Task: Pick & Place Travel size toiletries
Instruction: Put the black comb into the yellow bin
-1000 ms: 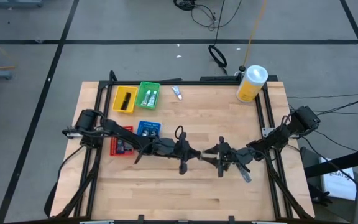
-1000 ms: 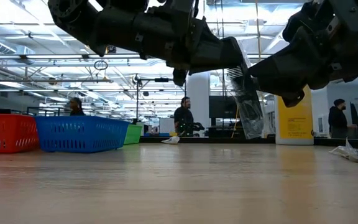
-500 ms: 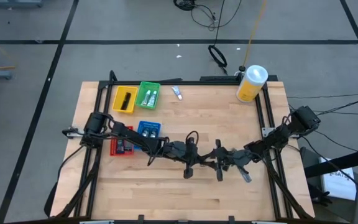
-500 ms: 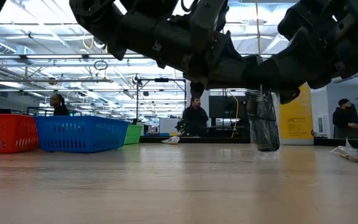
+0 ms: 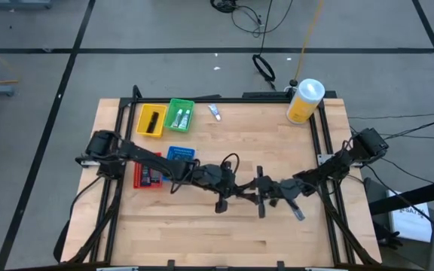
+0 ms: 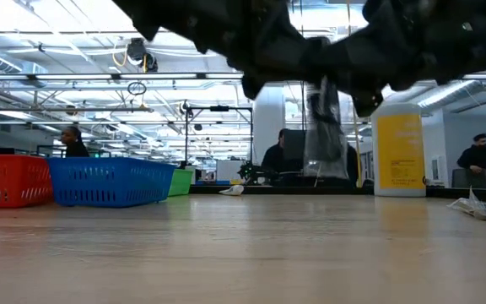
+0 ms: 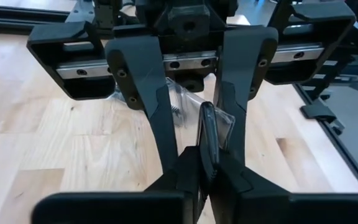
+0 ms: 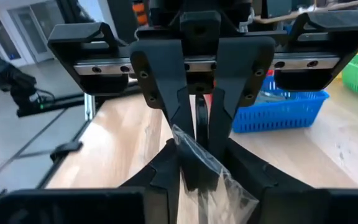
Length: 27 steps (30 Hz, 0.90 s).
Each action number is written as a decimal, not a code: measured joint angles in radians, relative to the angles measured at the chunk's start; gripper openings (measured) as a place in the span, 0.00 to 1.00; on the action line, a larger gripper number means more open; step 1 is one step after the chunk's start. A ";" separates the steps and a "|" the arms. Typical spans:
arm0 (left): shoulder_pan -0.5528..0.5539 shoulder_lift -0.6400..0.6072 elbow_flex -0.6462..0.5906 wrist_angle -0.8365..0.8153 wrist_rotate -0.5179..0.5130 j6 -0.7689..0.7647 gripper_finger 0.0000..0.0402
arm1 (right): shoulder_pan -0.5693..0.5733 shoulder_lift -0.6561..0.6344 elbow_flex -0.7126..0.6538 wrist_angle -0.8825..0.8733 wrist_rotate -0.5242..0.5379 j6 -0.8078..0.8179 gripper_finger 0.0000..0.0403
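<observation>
Now, step: I am passing a wrapped comb [image 7: 207, 134] between grippers, mid-air.
Left gripper [image 5: 241, 191]: pinching it narrowly.
Right gripper [image 5: 253, 192]: clamping the same comb.
Next: probably left releasing.

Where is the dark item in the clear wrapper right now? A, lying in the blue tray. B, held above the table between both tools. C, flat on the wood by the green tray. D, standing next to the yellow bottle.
B: the wrapped dark item hangs clear of the table, with the left tool and the right tool both shut on it where they meet.
</observation>
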 joint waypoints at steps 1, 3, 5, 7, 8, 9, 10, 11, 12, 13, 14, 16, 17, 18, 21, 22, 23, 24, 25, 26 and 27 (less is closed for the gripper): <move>-0.001 -0.014 0.000 -0.022 0.000 0.000 0.06 | 0.001 0.001 0.000 -0.001 0.004 0.000 0.20; -0.006 -0.025 0.000 -0.032 0.000 0.000 0.03 | 0.001 0.001 0.000 -0.001 0.005 0.001 0.20; -0.013 -0.024 0.000 -0.024 -0.004 0.000 0.04 | 0.002 0.001 -0.001 0.004 0.000 0.001 0.20; -0.016 -0.012 0.000 -0.005 -0.007 -0.002 0.09 | 0.003 0.002 -0.002 0.010 -0.005 0.001 0.20; -0.016 -0.004 0.000 0.002 -0.007 -0.005 0.12 | 0.004 0.002 -0.002 0.010 -0.004 0.002 0.20; -0.017 0.002 0.000 0.006 -0.009 -0.010 0.14 | 0.004 0.002 -0.002 0.009 -0.006 0.004 0.21; -0.017 0.010 0.000 0.010 -0.010 -0.013 0.14 | 0.004 0.002 -0.002 0.008 -0.008 0.006 0.21; -0.015 0.019 0.000 0.018 -0.008 -0.015 0.14 | 0.004 0.002 -0.003 0.001 -0.009 0.012 0.21; -0.012 0.026 0.000 0.025 -0.003 -0.015 0.14 | 0.004 0.002 -0.003 -0.006 -0.009 0.020 0.21; -0.009 0.032 0.000 0.030 0.002 -0.016 0.14 | 0.004 0.002 -0.003 -0.012 -0.010 0.029 0.22; -0.006 0.039 0.000 0.040 0.011 -0.017 0.14 | 0.005 0.002 -0.003 -0.014 -0.010 0.036 0.23; 0.003 0.053 -0.001 0.060 0.037 -0.017 0.14 | 0.005 0.002 -0.003 -0.020 -0.011 0.047 0.27; 0.006 0.059 -0.001 0.063 0.046 -0.019 0.17 | 0.005 0.002 -0.003 -0.021 -0.011 0.050 0.29; 0.009 0.061 -0.001 0.068 0.051 -0.022 0.19 | 0.005 0.002 -0.003 -0.020 -0.010 0.051 0.31; 0.015 0.060 -0.001 0.071 0.062 -0.024 0.22 | 0.005 0.002 -0.003 -0.021 -0.008 0.058 0.36; 0.016 0.060 -0.001 0.071 0.069 -0.023 0.21 | 0.005 0.002 -0.003 -0.021 -0.012 0.057 0.38; 0.016 0.060 -0.001 0.072 0.077 -0.022 0.21 | 0.005 0.002 -0.003 -0.021 -0.017 0.058 0.39; 0.016 0.060 -0.002 0.074 0.086 -0.018 0.22 | 0.005 0.001 -0.004 -0.024 -0.025 0.058 0.40; 0.016 0.056 -0.003 0.060 0.095 -0.016 0.23 | 0.007 0.000 -0.004 -0.033 -0.032 0.058 0.42; 0.015 0.055 -0.007 0.058 0.097 -0.017 0.25 | 0.009 0.001 -0.012 -0.043 -0.034 0.059 0.42; 0.013 0.055 -0.005 0.065 0.096 -0.018 0.27 | 0.010 0.005 -0.016 -0.079 -0.035 0.058 0.43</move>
